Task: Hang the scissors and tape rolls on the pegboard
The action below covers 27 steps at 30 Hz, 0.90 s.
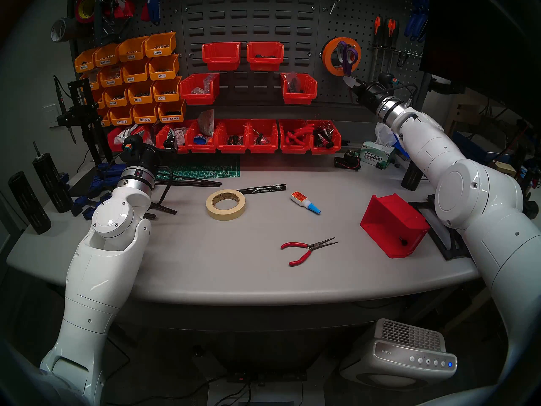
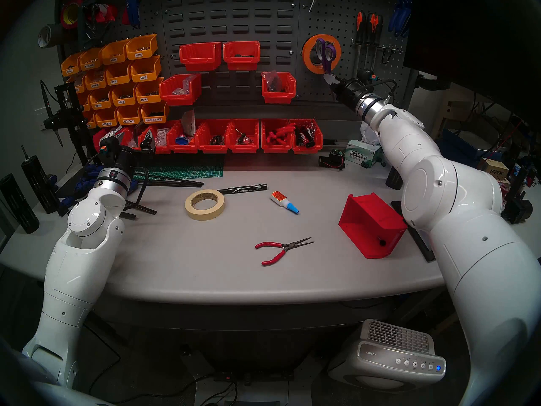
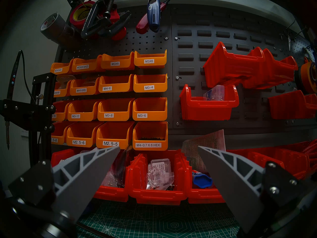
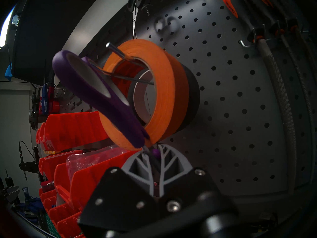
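The pegboard (image 1: 377, 83) fills the back wall's right end, and the work is happening there because its long wire hook (image 4: 116, 51) is the hanging spot. Below it the counter (image 1: 263, 267) carries the cream tape roll (image 1: 225, 204), lying flat and well apart from both arms, so by my reading it is the one roll left to hang. The right arm (image 1: 456, 174) reaches up and across to the board; the left arm (image 1: 117, 209) is parked at the counter's left edge, facing the bins.

On the hook, the orange tape roll (image 4: 164, 88) sits in front of the black tape roll (image 4: 192, 98), both threaded over the wire. The scissors (image 4: 103, 95) hang handles-up in front of them, one purple loop near the hook's tip. The right gripper (image 4: 153, 157) is pressed together on the scissors just below the handles, probably steering the loop onto the wire.

The head views show only orange roll and purple handles; the right wrist view alone reveals the black roll behind and the pinch on the scissors. The left wrist view shows the left gripper (image 3: 158, 149) spread wide and empty.
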### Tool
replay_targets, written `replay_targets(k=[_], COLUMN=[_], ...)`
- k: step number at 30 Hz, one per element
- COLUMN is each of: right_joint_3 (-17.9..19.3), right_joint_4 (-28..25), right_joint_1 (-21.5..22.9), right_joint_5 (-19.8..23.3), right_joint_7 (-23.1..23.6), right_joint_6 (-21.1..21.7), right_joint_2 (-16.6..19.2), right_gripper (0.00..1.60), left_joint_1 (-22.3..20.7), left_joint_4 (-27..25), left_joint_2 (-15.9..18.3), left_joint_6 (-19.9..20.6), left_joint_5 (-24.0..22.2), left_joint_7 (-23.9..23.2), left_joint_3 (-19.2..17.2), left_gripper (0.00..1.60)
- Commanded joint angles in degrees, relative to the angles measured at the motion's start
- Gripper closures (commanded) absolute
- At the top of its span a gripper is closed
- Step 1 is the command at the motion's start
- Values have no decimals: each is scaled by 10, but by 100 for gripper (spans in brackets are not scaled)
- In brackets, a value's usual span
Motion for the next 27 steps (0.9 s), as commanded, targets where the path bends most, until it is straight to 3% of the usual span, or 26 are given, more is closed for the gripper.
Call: replay_targets(k=[1, 9, 27], right_joint_3=[13, 24, 32], right_joint_4=[-11, -3, 10], right_joint_1=[44, 51, 37], right_joint_5=[12, 15, 12], right_joint_7=[-10, -20, 22], right_joint_6=[-1, 5, -3], right_joint_2=[2, 0, 3], right_gripper=[160, 160, 160], left_joint_1=[-17, -17, -17], left_joint_4=[-16, -16, -17], left_joint_2=[1, 1, 1], left_joint_6=[-7, -7, -7], left_joint_5=[-1, -1, -1], left_joint_7=[1, 1, 1], left_joint_3=[-7, -7, -7], left_gripper=[0, 0, 0])
